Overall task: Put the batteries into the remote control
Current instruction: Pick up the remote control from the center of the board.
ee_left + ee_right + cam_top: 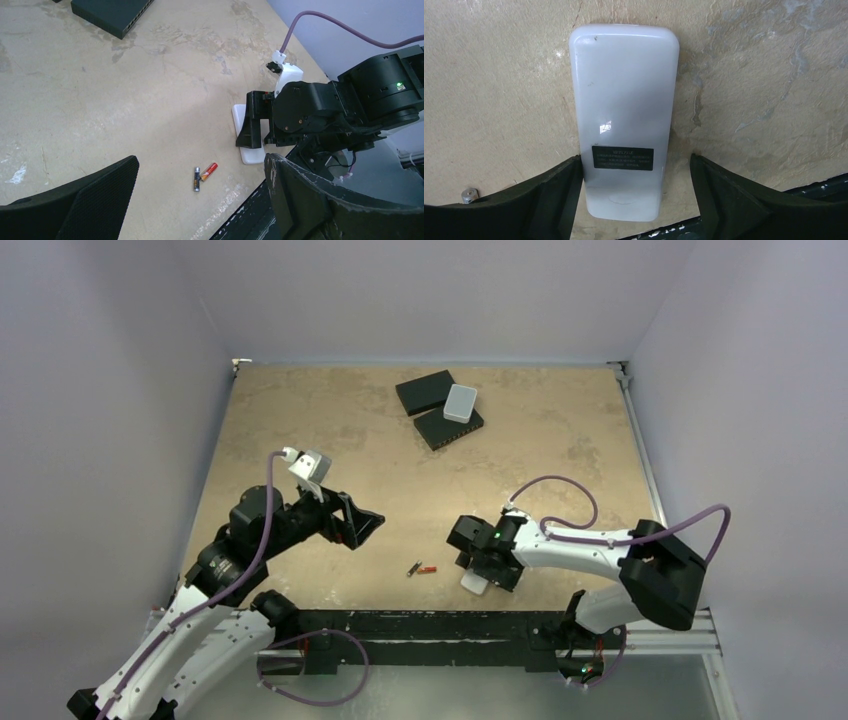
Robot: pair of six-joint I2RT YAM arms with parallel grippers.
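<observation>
The remote control (624, 100) lies white back up near the table's front edge, a dark label on its near half. My right gripper (635, 161) is down over its near end, open, one finger on each long side. The left finger (559, 195) is against the remote's edge and the right finger (724, 195) stands clear of it. From above, only a white corner of the remote (474, 583) shows under the right gripper (486, 568). The batteries lie touching, just left of it: one dark (412, 569), one red-orange (429, 569). My left gripper (366, 525) hovers open, left of them, holding nothing.
Two black flat boxes (424, 391) (449, 426) lie at the back centre with a pale grey rounded box (460, 402) on top of them. The black mounting rail (420, 625) runs along the front edge just below the remote and batteries. Walls close in on three sides.
</observation>
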